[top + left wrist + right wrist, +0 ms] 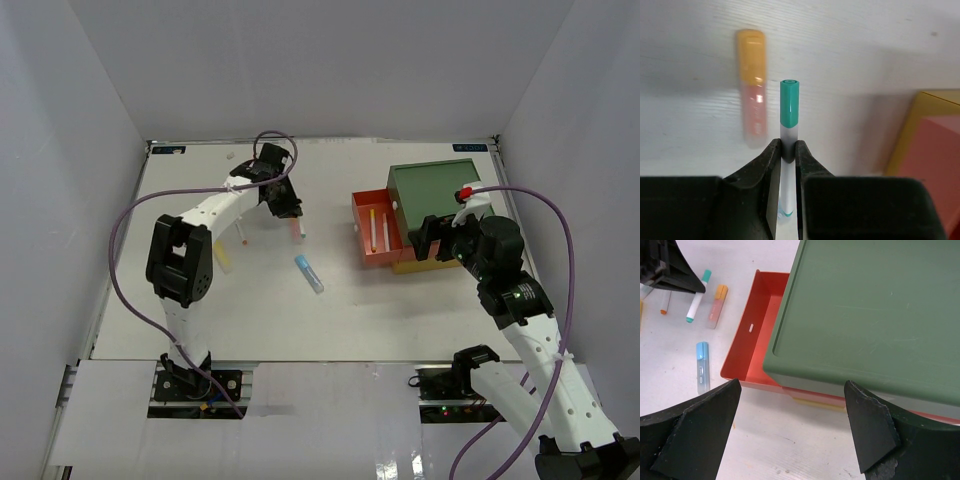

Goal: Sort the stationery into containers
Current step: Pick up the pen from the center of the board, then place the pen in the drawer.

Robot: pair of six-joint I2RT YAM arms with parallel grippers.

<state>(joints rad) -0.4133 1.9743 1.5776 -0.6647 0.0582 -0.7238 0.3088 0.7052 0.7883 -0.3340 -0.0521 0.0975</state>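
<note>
From where I stand, the left tool [788,150] is pinched tight on a teal-capped marker [789,112]. Its two black fingers grip the white barrel at mid-length, and the teal cap points away from the wrist. The marker is off the desk [260,310]. Just beside it to the left in the left wrist view lies an orange-and-pink marker [752,90], apart from the fingers.

Seen from above, that arm reaches out over the far left half of the desk. A blue marker [309,273] lies loose nearer the middle. A yellow pen [222,255] and a thin orange-tipped pen [243,235] lie close to the arm's elbow.

The drawer box [437,195] stands on the right half of the desk, with its green drawer on top and pushed in. The red drawer [375,235] below it is pulled out toward the left, and two thin sticks [372,228] lie side by side inside. The yellow drawer [420,266] shows only as a strip at the bottom.

The right tool [792,384] hangs over the near edge of the box with its fingers spread wide and nothing between them. From its wrist I see the green lid, the open red drawer and the loose markers beyond
</note>
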